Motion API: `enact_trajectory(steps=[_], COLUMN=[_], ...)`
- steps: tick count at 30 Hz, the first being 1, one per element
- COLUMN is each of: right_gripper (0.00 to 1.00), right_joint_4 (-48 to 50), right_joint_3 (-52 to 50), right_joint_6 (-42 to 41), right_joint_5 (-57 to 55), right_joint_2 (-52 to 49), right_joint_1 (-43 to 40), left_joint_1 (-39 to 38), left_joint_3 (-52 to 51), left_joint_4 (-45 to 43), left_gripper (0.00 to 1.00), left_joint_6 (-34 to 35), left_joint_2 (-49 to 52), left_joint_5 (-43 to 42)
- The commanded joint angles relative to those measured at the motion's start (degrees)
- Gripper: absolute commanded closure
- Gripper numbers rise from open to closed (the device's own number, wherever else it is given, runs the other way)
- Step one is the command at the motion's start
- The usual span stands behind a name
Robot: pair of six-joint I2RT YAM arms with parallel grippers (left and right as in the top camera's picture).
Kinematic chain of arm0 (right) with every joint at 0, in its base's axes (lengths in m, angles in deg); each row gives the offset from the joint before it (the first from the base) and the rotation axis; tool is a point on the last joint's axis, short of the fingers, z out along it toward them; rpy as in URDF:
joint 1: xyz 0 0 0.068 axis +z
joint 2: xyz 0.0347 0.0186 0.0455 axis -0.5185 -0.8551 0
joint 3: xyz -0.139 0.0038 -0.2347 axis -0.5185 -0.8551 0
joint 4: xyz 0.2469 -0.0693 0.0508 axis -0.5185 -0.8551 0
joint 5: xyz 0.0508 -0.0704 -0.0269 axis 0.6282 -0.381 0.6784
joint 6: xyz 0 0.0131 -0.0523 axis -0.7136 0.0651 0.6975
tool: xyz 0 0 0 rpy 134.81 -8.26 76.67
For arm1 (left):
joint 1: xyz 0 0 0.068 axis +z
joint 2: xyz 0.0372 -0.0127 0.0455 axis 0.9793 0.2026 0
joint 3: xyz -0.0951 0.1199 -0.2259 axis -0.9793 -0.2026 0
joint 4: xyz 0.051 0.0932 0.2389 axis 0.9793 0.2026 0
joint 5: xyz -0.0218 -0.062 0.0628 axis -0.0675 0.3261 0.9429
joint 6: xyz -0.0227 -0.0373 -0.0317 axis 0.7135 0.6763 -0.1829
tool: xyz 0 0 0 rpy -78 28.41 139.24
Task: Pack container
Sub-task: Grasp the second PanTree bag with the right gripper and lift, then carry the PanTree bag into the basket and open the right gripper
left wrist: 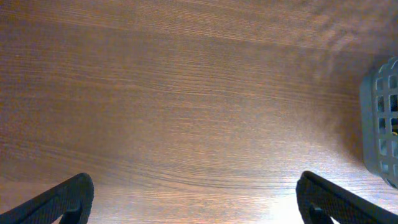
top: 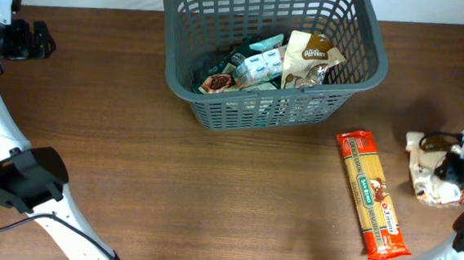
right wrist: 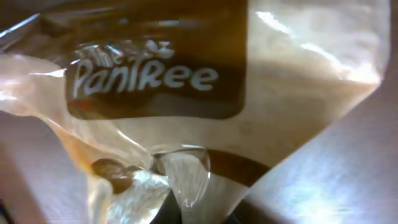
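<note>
The dark grey lattice container (top: 270,110) stands at the back middle of the table and holds several food packets, among them a beige Pantree pouch (top: 311,58). Its corner shows in the left wrist view (left wrist: 380,118). My right gripper (top: 457,166) is at the far right, shut on the crumpled edge of another beige Pantree pouch (top: 425,175), which fills the right wrist view (right wrist: 205,106); the fingertips (right wrist: 199,214) are mostly hidden by plastic. My left gripper (top: 27,40) is open and empty at the far left, above bare wood (left wrist: 202,205).
A long red and orange spaghetti packet (top: 372,195) lies on the table between the container and the right gripper. The left arm's base (top: 20,177) sits at the front left. The table is brown wood.
</note>
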Motion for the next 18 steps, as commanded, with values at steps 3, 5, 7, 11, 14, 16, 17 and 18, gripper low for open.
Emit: enact_trajectory(steps=[3,5,7,11,14,16,17,18], right_gripper=[0.96,0.96,0.96,0.97,0.96,0.96,0.96,0.96], right_joint_4=[-2.2,-2.4,-2.4,-3.3,-3.4,-2.8,-2.2,-1.6], right_joint_3=[18.8,26.6,34.0,49.5,60.7,68.3,70.8,72.8], right_joint_6=[-6.4,-8.4,-10.6,-12.3,-13.2,-13.2,-13.2,-12.8], right_joint_5=[9.0,11.9,13.0,12.9,13.0,12.9,12.9,12.9], right_joint_2=[0.8,0.9,0.9,0.9,0.9,0.9,0.9,0.9], right_joint_1=[3.3,5.1,7.3,13.4,19.6,25.5,28.1,30.7], left_joint_1=[0.1,0.1,0.1,0.1,0.1,0.1,0.1,0.1], left_joint_3=[0.1,0.1,0.1,0.1,0.1,0.1,0.1,0.1], left_joint_4=[-1.2,-1.6,-1.6,-1.6,-1.6,-1.6,-1.6,-1.5], left_gripper=[0.01,0.01,0.01,0.01,0.01,0.01,0.01,0.01], left_joint_6=[-0.9,-0.9,-0.9,-0.9,-0.9,-0.9,-1.0,-0.9], left_joint_2=[-0.4,-0.4,-0.4,-0.4,-0.4,-0.4,-0.4,-0.4], left_joint_5=[-0.7,-0.7,-0.7,-0.7,-0.6,-0.5,0.0,0.8])
